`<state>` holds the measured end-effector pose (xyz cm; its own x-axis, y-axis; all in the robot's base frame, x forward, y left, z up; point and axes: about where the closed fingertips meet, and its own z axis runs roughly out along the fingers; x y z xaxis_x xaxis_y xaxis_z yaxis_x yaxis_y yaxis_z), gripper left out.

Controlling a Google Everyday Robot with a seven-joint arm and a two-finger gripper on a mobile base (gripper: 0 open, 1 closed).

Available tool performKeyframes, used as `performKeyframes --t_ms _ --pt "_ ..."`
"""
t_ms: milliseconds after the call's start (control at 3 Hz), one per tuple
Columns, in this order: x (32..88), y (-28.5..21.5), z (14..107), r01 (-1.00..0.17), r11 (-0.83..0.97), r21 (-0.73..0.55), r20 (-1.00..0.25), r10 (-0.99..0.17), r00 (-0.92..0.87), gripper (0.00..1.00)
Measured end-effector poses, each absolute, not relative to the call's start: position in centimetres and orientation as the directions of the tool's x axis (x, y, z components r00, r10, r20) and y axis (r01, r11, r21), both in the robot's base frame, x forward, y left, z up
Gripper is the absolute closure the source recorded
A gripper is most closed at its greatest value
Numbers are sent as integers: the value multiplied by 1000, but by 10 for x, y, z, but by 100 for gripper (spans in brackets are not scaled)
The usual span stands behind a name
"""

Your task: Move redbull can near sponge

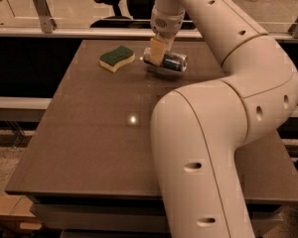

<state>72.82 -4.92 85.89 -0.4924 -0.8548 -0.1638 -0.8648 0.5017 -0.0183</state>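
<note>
The scene is lit warmly and rather dimly from above, and a small glare spot (133, 119) is reflected near the middle of the tabletop (64, 148). A soft shadow is cast on the far part of the tabletop beneath the gripper (159, 58), whose jaws are closed on the redbull can (175, 62).

Brown surface (89, 133), sponge (117, 58) lying at far end, redbull can (175, 62) on its side near it, clamped in tool (157, 55).
</note>
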Motion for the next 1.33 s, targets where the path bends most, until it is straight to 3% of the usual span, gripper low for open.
performKeyframes --t_ms 667,1333 --pt "689 -41 828 -909 415 41 -33 -909 -416 100" --pt "673 -25 829 -928 368 57 -19 -929 -369 100"
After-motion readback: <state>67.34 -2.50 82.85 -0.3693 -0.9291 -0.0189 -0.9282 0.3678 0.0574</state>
